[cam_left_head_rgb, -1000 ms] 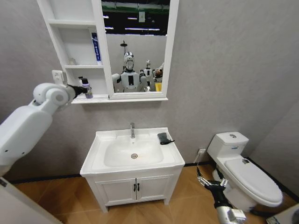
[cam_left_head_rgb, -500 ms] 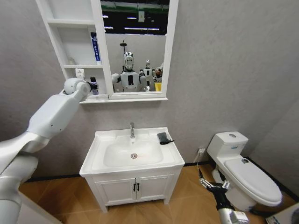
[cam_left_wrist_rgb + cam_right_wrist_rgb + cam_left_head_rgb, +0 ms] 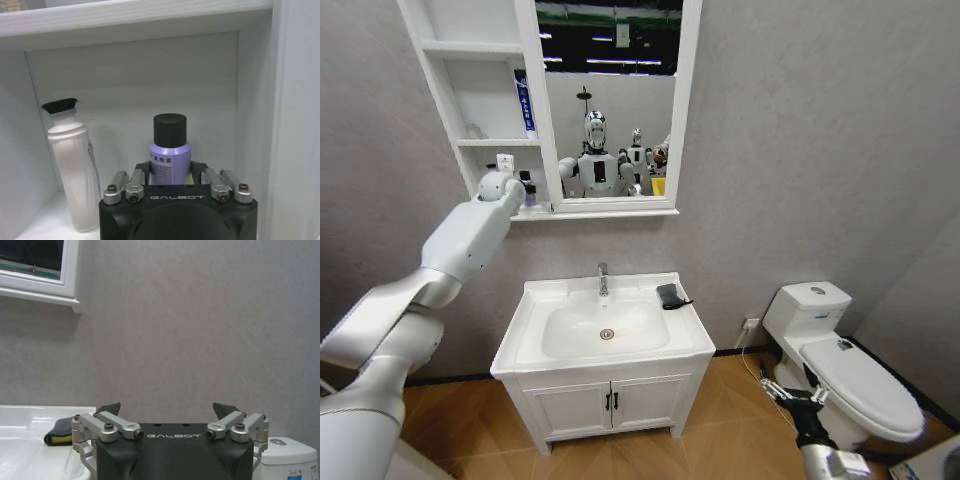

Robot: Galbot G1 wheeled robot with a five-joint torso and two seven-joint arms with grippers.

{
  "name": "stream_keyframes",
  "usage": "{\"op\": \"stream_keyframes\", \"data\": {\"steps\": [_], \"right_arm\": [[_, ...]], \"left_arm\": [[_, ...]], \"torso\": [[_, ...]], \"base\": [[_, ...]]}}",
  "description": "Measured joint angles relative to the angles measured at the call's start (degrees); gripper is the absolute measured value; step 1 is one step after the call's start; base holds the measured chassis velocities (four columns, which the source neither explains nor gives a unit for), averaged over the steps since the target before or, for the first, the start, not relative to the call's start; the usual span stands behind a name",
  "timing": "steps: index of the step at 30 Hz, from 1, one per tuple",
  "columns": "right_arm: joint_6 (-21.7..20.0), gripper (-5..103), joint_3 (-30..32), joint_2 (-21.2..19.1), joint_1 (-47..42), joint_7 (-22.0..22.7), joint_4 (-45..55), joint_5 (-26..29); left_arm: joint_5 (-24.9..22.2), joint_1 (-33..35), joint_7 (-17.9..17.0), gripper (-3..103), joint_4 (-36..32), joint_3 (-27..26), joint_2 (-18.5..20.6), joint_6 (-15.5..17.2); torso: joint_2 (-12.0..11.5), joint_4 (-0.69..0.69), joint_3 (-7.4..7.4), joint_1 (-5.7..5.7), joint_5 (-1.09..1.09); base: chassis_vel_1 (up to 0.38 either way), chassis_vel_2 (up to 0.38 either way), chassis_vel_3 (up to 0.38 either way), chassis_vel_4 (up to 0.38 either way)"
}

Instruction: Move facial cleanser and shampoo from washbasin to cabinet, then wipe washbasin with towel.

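Far left in the head view, our left arm reaches up and across to the cabinet (image 3: pixel 470 100), and its wrist hides most of the lowest shelf; only a dark cap and a sliver of bottle peek out beside it. The left wrist view opens that compartment up: a white bottle with a black cap (image 3: pixel 70 165) stands upright near one side wall, and just beside it a purple bottle with a black cap (image 3: pixel 170 155) stands between the fingers of our left gripper (image 3: pixel 170 181). The gripper body cuts off the bottle's lower half and the fingertips, so we cannot tell whether the fingers press on it or stand just off it. On the middle shelf a blue-and-white tube (image 3: pixel 524 100) leans against the mirror-side wall; a small pale thing at the back is too faint to name.

Moving right, the mirror (image 3: pixel 612 100) reflects our own torso. Below it, the washbasin (image 3: pixel 605 325) holds nothing in its bowl; the chrome tap (image 3: pixel 603 278) stands at the back rim, and the dark towel (image 3: pixel 670 295) lies on the back right corner of the top, one loose corner sticking out.

Further right stands the toilet (image 3: pixel 840 370). In front of it, low down, our right gripper (image 3: pixel 800 398) hangs idle, fingers spread wide with nothing between them.
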Motion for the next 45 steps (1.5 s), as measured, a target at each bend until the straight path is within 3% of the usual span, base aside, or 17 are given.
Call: {"op": "stream_keyframes", "data": {"steps": [5, 9, 12, 16, 18, 22, 24, 25, 26, 27, 30, 33, 36, 38, 39, 40, 45], "right_arm": [[0.0, 100, 0.3, 0.2, 0.6, 1.7, -0.5, 0.0], [-0.2, 100, 0.3, 0.5, 0.8, 2.2, -0.6, -0.1], [-0.3, 100, 0.2, 0.6, 1.1, 1.3, -0.6, -0.5], [-0.2, 100, -0.1, 0.4, 1.4, 0.5, -0.5, -0.8], [1.1, 100, -0.9, 0.2, 1.9, -1.6, 0.3, 1.3], [1.3, 100, -1.1, 0.2, 2.2, -2.3, 1.3, 1.9], [1.0, 100, -1.1, 0.1, 2.4, -2.2, 1.7, 1.9], [1.0, 100, -1.1, 0.1, 2.4, -2.2, 1.7, 1.9], [1.0, 100, -1.0, 0.4, 2.3, -2.1, 1.8, 1.8], [1.0, 100, -0.8, 1.1, 2.0, -2.1, 1.9, 1.8], [0.9, 100, -0.5, 2.0, 1.2, -2.0, 2.2, 2.0], [-2.3, 100, -0.1, 1.9, -0.1, -0.7, 3.2, 1.8], [-5.8, 100, -0.3, 1.2, -0.5, 0.7, 3.9, 2.1], [-9.6, 100, -1.3, -0.1, -0.9, 2.3, 4.9, 4.3], [-11.3, 100, -1.9, -1.1, -1.1, 2.6, 5.6, 5.5], [-11.3, 100, -1.9, -1.1, -1.1, 2.6, 5.6, 5.5], [-13.3, 100, -2.1, -4.3, 0.6, 2.8, 7.3, 6.8]], "left_arm": [[-0.5, 1.1, -0.6, 58, -2.7, -0.3, 1.0, 0.3], [-2.9, 4.6, -2.8, 75, -11.8, -1.4, 5.7, 1.1], [-7.6, 11.5, -4.8, 90, -24.6, -4.8, 13.6, 1.5], [-9.7, 17.4, -4.5, 95, -33.9, -7.2, 19.1, -0.2], [-11.3, 26.9, -3.2, 100, -43.9, -11.5, 24.6, -4.3], [-10.7, 35.9, -1.6, 100, -51.6, -15.9, 28.4, -8.6], [-5.7, 48.4, 0.1, 100, -58.9, -21.7, 31.4, -13.5], [-5.7, 48.4, 0.1, 100, -58.9, -21.7, 31.4, -13.5], [-2.2, 55.1, 0.6, 100, -61.4, -25.4, 31.6, -15.4], [1.4, 62.8, 0.8, 100, -63.6, -29.5, 30.7, -17.3], [3.9, 70.1, 1.0, 100, -65.4, -33.0, 29.0, -18.8], [10.5, 87.8, 2.0, 100, -69.9, -42.3, 23.5, -21.4], [13.0, 93.9, 2.3, 100, -71.5, -45.7, 20.3, -21.8], [17.0, 101.3, 3.0, 100, -73.6, -49.6, 13.7, -22.2], [22.1, 106.2, 4.2, 100, -75.2, -52.0, 7.1, -23.0], [22.1, 106.2, 4.2, 100, -75.2, -52.0, 7.1, -23.0], [31.0, 115.1, 7.5, 100, -78.1, -53.6, -3.4, -25.2]], "torso": [[0.0, -0.01, 0.01, 0.02, -0.02], [0.0, -0.02, 0.00, 0.01, -0.01], [0.0, 0.01, 0.00, 0.01, -0.04], [0.0, 0.04, -0.01, -0.01, -0.03], [0.0, 0.04, -0.01, -0.01, -0.03], [0.0, 0.00, -0.01, -0.01, -0.03], [0.0, 0.00, -0.01, -0.01, 0.01], [0.0, 0.00, -0.01, -0.01, 0.01], [0.0, 0.01, -0.01, -0.01, -0.05], [0.0, 0.02, -0.02, -0.01, 0.02], [0.0, 0.01, -0.01, -0.01, -0.01], [0.0, -0.03, -0.01, -0.01, 0.04], [0.0, -0.01, -0.01, 0.00, -0.01], [0.0, 0.02, -0.01, -0.01, 0.00], [0.0, 0.01, -0.01, 0.00, 0.00], [0.0, 0.01, -0.01, 0.00, 0.00], [0.0, 0.02, -0.01, -0.01, 0.02]], "base": [[0.000, 0.000, 0.000, 0.000], [0.000, 0.000, 0.000, 0.000], [0.000, 0.000, 0.000, 0.000], [0.000, 0.000, 0.000, 0.000], [0.000, 0.000, 0.000, 0.000], [0.000, 0.000, 0.000, 0.000], [0.000, 0.000, 0.000, 0.000], [0.000, 0.000, 0.000, 0.000], [0.000, 0.000, 0.000, 0.000], [0.000, 0.000, 0.000, 0.000], [0.000, 0.000, 0.000, 0.000], [0.000, 0.000, 0.000, 0.000], [0.000, 0.000, 0.000, 0.000], [0.000, 0.000, 0.000, 0.000], [0.000, 0.000, 0.000, 0.000], [0.000, 0.000, 0.000, 0.000], [0.000, 0.000, 0.000, 0.000]]}}
